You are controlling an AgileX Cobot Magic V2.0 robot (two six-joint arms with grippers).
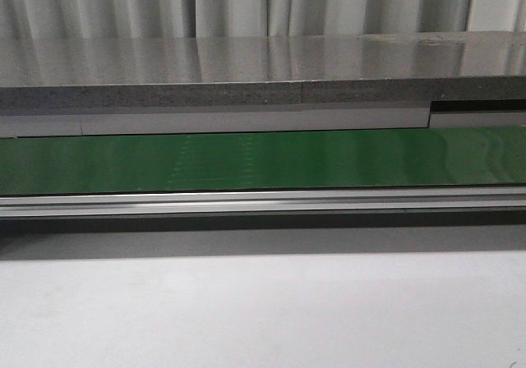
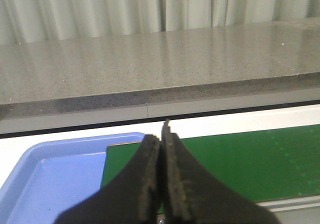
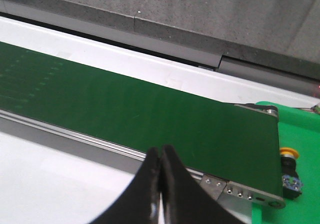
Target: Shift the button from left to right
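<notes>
the button is sitting just past the end of the green conveyor belt, on a bright green surface, partly hidden by the belt frame. its yellow-orange cap is facing up, so its long axis appears to be running upright. the left hand and right hand are both pressed closed, holding nothing. risk: a closed hand descending could be knocking the button over; opening first is advisable.

Button past the belt's end

Small push-button switch: round yellow-orange cap uppermost, dark blocky body below with small pale-blue marks. Seen only from the right wrist, standing on bright green just beside the dark green belt's end.
</notes>
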